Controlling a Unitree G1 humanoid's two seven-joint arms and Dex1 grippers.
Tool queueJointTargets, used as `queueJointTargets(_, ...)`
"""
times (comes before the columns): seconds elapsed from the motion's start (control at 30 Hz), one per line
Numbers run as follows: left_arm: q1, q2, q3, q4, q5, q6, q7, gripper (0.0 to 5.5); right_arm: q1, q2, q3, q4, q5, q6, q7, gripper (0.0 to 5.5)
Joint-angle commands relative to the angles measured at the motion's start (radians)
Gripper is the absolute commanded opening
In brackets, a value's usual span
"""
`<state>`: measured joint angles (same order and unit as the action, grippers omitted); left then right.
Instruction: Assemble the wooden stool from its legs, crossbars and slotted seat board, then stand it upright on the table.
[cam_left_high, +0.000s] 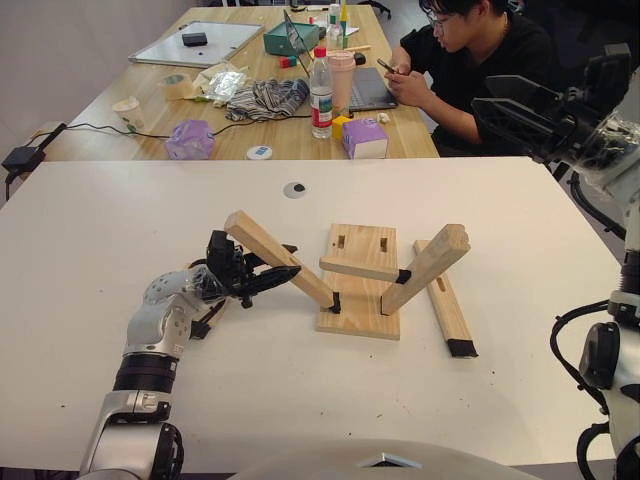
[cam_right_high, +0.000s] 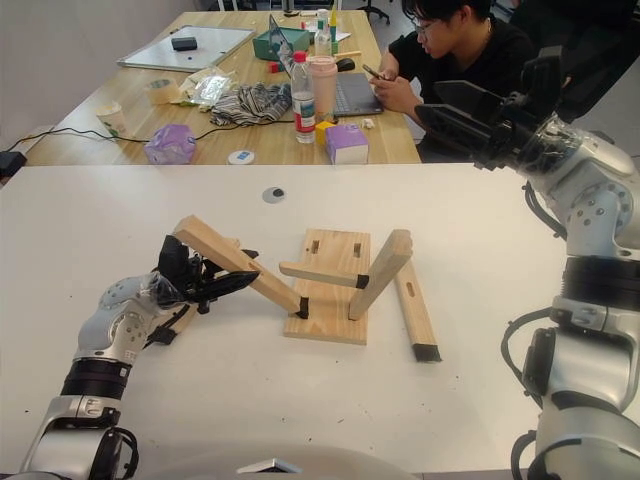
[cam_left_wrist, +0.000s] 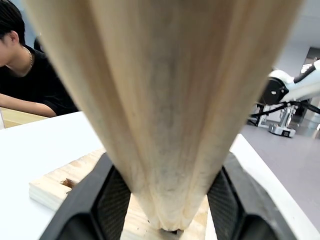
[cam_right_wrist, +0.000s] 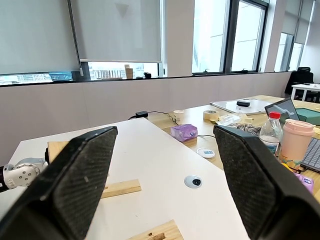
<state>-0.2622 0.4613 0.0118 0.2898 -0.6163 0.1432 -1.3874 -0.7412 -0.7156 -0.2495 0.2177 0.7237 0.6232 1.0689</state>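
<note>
The slotted seat board (cam_left_high: 357, 312) lies flat in the middle of the white table (cam_left_high: 120, 230). Two legs stand tilted on it: the left leg (cam_left_high: 300, 276) and the right leg (cam_left_high: 428, 265), with a crossbar (cam_left_high: 358, 267) joined only to the right one. A third leg (cam_left_high: 447, 312) lies flat on the table just right of the board. My left gripper (cam_left_high: 284, 263) is shut on the left leg (cam_left_wrist: 160, 100), whose sides are flanked by the fingers (cam_left_wrist: 95, 200). My right gripper (cam_right_high: 462, 112) hangs open high above the table's far right, its pads (cam_right_wrist: 85, 175) wide apart with nothing between them.
A small round disc (cam_left_high: 294, 189) sits behind the board. Beyond the white table stands a wooden table (cam_left_high: 100, 110) with a bottle (cam_left_high: 321, 95), a cup, a laptop and tissue packs; a person sits there. The white table's front is bare.
</note>
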Motion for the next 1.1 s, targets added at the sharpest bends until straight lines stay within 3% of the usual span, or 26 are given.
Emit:
queueJointTargets(0.03, -0.051, 0.010, -0.038, 0.058, 0.084, -0.010, -0.001, 2.02, 0.025, 0.021, -0.005, -0.030, 0.004, -0.004, -0.005, 3.54)
queueJointTargets(0.67, -0.236, 0.155, -0.187, 0.253, 0.264, -0.165, -0.212, 2.02, 0.104, 0.056, 0.001, -0.133, 0.027, 0.022, -0.046, 3.54)
queueJointTargets(1.1, -0.302, 0.178, -0.306, 0.313, 0.309, -0.114, -0.223, 2.02, 0.211, 0.071, 0.001, -0.207, 0.040, 0.005, -0.076, 3.54)
